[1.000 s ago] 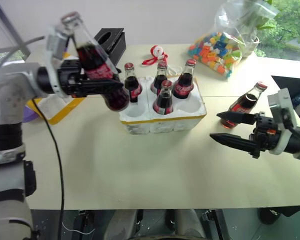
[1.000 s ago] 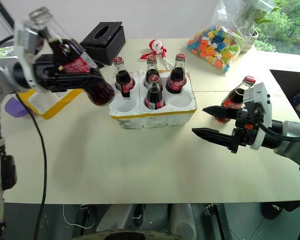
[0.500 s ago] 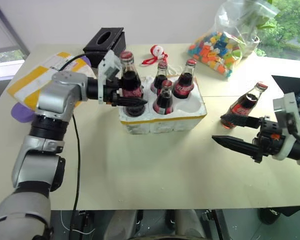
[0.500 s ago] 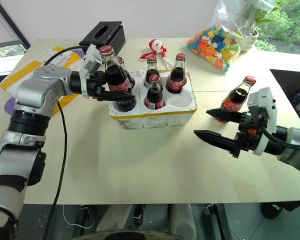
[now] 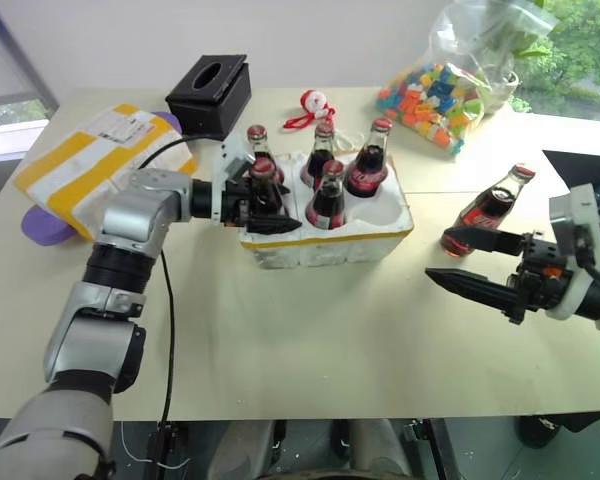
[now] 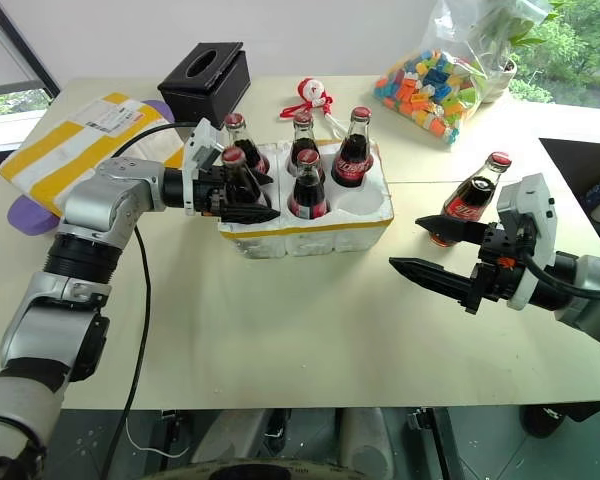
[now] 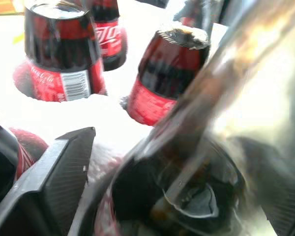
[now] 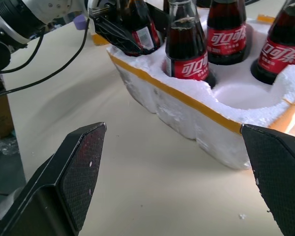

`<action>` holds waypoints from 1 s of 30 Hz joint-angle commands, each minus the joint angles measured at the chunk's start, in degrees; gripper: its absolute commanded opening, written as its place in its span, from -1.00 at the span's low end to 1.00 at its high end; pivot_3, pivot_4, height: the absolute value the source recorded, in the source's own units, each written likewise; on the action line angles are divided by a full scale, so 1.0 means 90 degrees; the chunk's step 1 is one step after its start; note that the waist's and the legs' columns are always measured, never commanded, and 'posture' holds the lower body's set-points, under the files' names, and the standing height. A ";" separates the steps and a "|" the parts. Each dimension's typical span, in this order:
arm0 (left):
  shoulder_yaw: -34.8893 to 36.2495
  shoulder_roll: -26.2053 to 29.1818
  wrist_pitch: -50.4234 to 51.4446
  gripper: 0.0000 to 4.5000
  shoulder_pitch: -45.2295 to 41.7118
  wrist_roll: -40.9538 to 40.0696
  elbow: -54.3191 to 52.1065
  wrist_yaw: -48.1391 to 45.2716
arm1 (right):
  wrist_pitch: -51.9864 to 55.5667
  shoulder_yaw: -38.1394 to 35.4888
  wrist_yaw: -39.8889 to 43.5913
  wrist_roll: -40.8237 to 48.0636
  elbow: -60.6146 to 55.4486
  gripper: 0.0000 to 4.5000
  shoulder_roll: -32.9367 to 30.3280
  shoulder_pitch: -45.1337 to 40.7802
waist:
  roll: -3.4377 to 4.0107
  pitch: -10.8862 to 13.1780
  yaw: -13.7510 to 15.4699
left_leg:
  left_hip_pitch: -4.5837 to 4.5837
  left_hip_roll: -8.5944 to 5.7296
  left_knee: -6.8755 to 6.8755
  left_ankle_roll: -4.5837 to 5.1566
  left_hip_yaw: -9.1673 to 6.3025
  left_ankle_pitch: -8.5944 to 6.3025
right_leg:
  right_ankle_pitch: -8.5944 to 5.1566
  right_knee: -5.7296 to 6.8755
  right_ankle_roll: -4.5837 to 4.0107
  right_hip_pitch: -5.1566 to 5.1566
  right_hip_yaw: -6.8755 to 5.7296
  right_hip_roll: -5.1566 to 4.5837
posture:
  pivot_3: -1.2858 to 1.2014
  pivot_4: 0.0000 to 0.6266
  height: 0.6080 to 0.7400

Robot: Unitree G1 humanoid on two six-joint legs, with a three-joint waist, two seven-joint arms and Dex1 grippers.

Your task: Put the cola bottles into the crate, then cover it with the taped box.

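Observation:
The crate [image 5: 330, 246] stands mid-table with several cola bottles upright in its wells. One cola bottle [image 5: 263, 187] stands in the near-left well, and my left gripper [image 5: 275, 207] is open with a finger on each side of it. The left wrist view shows this bottle [image 7: 187, 187] close up beside one finger [image 7: 54, 182]. Another cola bottle [image 5: 492, 205] stands on the table to the right. Just in front of it my right gripper [image 5: 436, 257] is open and holds nothing. The taped box [image 5: 90, 165] lies at the far left.
A black tissue box [image 5: 210, 88] sits behind the crate, with a small Santa toy [image 5: 313, 104] beside it. A bag of coloured blocks [image 5: 430, 98] lies at the back right. Something purple [image 5: 38, 224] pokes out from under the taped box.
My left gripper brought its bottle down from above the table into the crate's near-left well, and its fingers have spread. The right gripper has stayed where it was.

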 commanded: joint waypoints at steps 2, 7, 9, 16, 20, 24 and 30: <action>0.0231 0.0084 -0.0018 0.97 -0.0002 -0.0007 -0.0133 0.0010 | -0.0097 -0.0276 0.0028 0.0008 -0.0019 1.00 -0.0086 -0.0073 | 0.0000 0.0000 0.0001 | 0.0001 0.0000 0.0000 -0.0002 0.0000 0.0001 | 0.0000 0.0001 0.0000 0.0000 0.0000 0.0000 | 0.03 -0.52 0.88; 0.0591 0.0625 0.0373 0.97 0.0110 -0.0358 -0.0767 -0.0231 | -0.0130 -0.0319 0.0034 -0.0116 -0.0003 1.00 -0.0058 0.0009 | 0.0000 0.0000 -0.0012 | 0.0001 0.0000 0.0000 -0.0001 0.0000 0.0000 | 0.0000 0.0002 0.0000 -0.0001 0.0001 0.0000 | 0.03 -0.52 0.88; 0.0839 0.1014 0.0733 0.97 0.0211 -0.0652 -0.1207 -0.0410 | -0.0132 -0.0389 0.0011 -0.0169 -0.0025 1.00 -0.0018 0.0111 | 0.0000 0.0000 -0.0015 | 0.0001 0.0001 -0.0002 -0.0002 0.0000 0.0001 | 0.0000 0.0003 0.0000 -0.0003 0.0000 0.0001 | 0.03 -0.52 0.88; 0.2023 0.2860 0.2390 0.97 0.1222 -0.2299 -0.2943 -0.1424 | -0.0161 -0.0663 -0.0589 -0.0495 -0.0350 1.00 0.0422 0.0732 | 0.0004 -0.0002 -0.0018 | 0.0005 0.0002 -0.0004 -0.0001 0.0000 -0.0001 | -0.0001 0.0001 -0.0001 0.0001 0.0002 0.0000 | 0.03 -0.52 0.88; 0.2502 0.3106 0.2632 0.97 0.2141 -0.2650 -0.3798 -0.1015 | -0.0173 -0.0832 -0.1284 -0.0711 -0.0584 1.00 0.0959 0.1183 | 0.0007 -0.0004 0.0035 | 0.0015 0.0002 -0.0005 0.0005 -0.0001 -0.0005 | -0.0002 0.0000 -0.0003 0.0014 0.0003 -0.0001 | 0.03 -0.52 0.88; 0.2776 0.2987 0.2661 0.97 0.2731 -0.2870 -0.4300 -0.0487 | -0.0421 -0.0674 -0.2131 -0.1366 -0.0513 1.00 0.1475 0.1223 | 0.0007 -0.0004 0.0001 | 0.0071 0.0002 -0.0007 0.0013 -0.0003 -0.0012 | -0.0015 -0.0024 -0.0026 0.0078 0.0004 -0.0002 | 0.03 -0.52 0.88; 0.2813 0.2836 0.2547 0.97 0.3024 -0.3077 -0.4717 0.0026 | -0.0542 -0.0320 -0.2759 -0.1743 0.0140 1.00 0.1907 0.0570 | 0.0012 -0.0006 -0.0013 | 0.0082 0.0006 -0.0012 0.0011 0.0001 -0.0012 | -0.0014 -0.0025 -0.0025 0.0081 0.0006 0.0004 | 0.03 -0.52 0.88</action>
